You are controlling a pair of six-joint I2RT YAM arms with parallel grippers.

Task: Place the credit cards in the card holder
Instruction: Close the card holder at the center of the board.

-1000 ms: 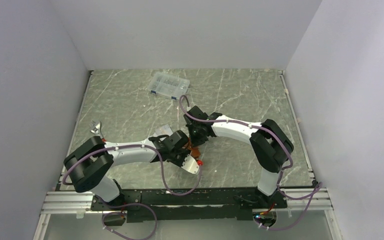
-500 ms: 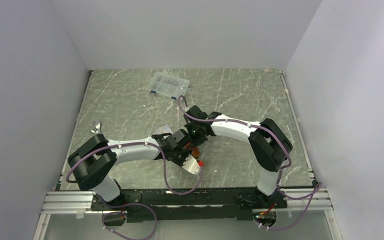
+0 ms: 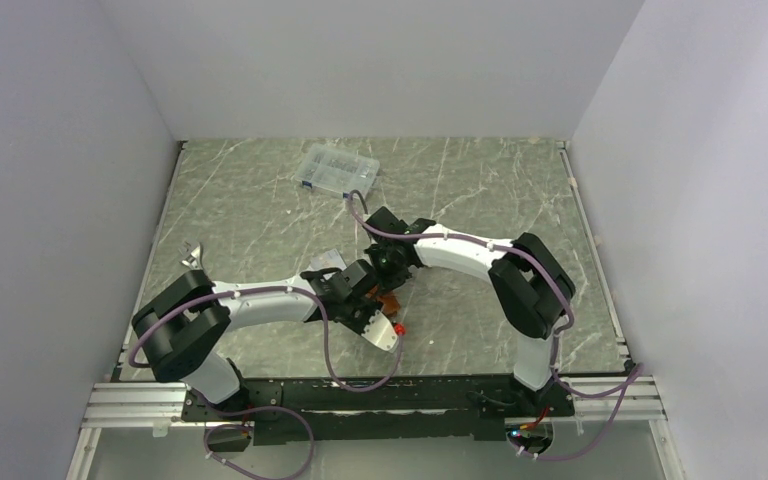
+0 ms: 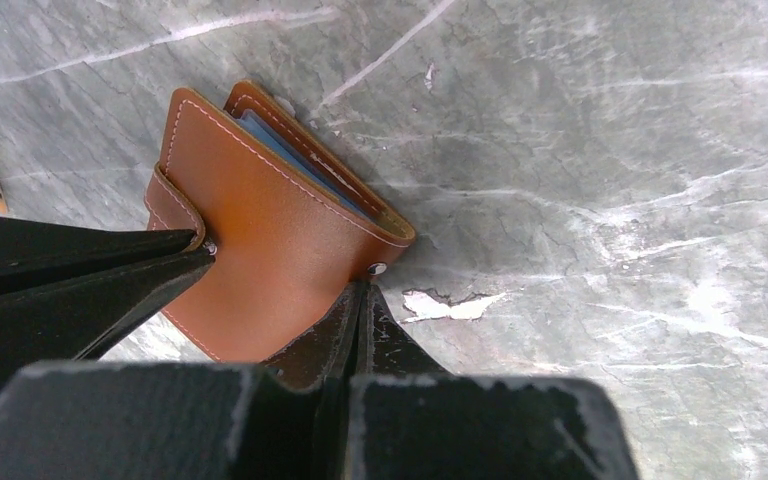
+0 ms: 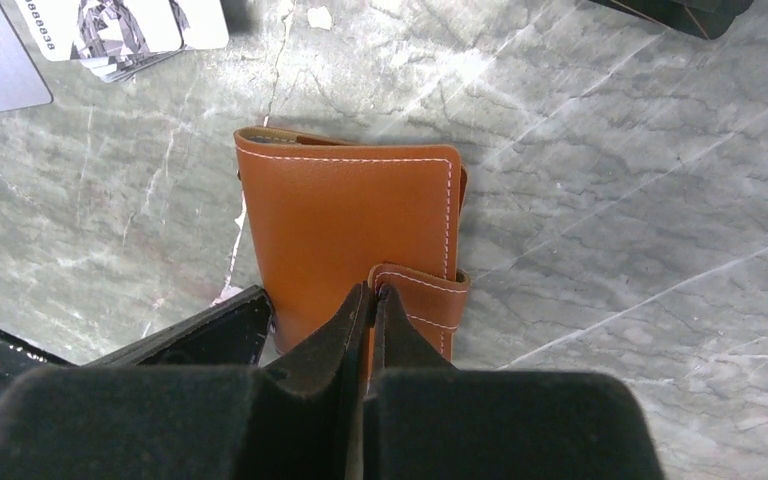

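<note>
Brown leather card holder (image 5: 350, 230) lay shut on the table (image 5: 610, 150), with the closed left gripper (image 4: 282, 270) at its edge. Over 1 second the right gripper (image 5: 372, 292) had crept in, fingers pressed together at the strap (image 5: 422, 298); opening probably came next, credit cards (image 5: 110, 25) waiting nearby.

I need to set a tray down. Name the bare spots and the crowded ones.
Bare: the back right, between the clear box and the right edge of the table. Crowded: the middle, around the card holder, the cards, the left arm and the right arm.
</note>
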